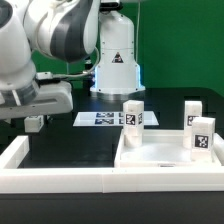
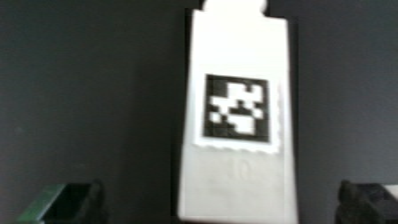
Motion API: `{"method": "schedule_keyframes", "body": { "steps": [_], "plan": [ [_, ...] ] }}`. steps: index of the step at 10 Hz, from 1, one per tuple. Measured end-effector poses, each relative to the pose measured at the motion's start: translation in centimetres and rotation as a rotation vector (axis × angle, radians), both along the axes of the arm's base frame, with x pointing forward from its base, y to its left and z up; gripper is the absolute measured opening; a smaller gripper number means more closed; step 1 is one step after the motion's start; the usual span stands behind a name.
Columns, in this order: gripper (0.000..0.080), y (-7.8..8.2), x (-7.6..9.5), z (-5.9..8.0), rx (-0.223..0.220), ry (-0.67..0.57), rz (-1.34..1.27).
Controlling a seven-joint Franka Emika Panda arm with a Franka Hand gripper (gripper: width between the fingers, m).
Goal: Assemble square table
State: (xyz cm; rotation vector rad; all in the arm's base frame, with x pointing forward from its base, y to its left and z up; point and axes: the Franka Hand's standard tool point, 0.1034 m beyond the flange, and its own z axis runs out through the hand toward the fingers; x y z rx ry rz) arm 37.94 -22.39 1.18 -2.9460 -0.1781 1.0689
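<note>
The end effector (image 2: pixel 217 203), spread wide and empty, straddles a light, stiff, slick plastic leg (image 2: pixel 237 110); grip its flat sides.

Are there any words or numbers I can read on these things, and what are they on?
None: no words, numbers or brand names can be read in either view.
Black-and-white square tag patterns, not letters, on the legs.
The same kind of tag on the white leg under the open fingers.
Tags on the marker board: too small and blurred to make out.
A dark triangle sign on the white robot base: too blurred to read.
</note>
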Motion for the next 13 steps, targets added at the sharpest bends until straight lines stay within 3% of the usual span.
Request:
{"method": "schedule_keyframes", "body": {
  "steps": [3,6,8,13],
  "plan": [
    [0.0649,-0.7,-0.9,0.1,0.003,0.011,0.005],
    [0.0637,0.2,-1.4,-0.4,0.004,0.019,0.018],
    [0.0285,0.6,-1.8,-0.6,0.006,0.025,0.022],
    [0.0289,0.8,-1.7,-0.6,0.006,0.026,0.028]
  ]
}}
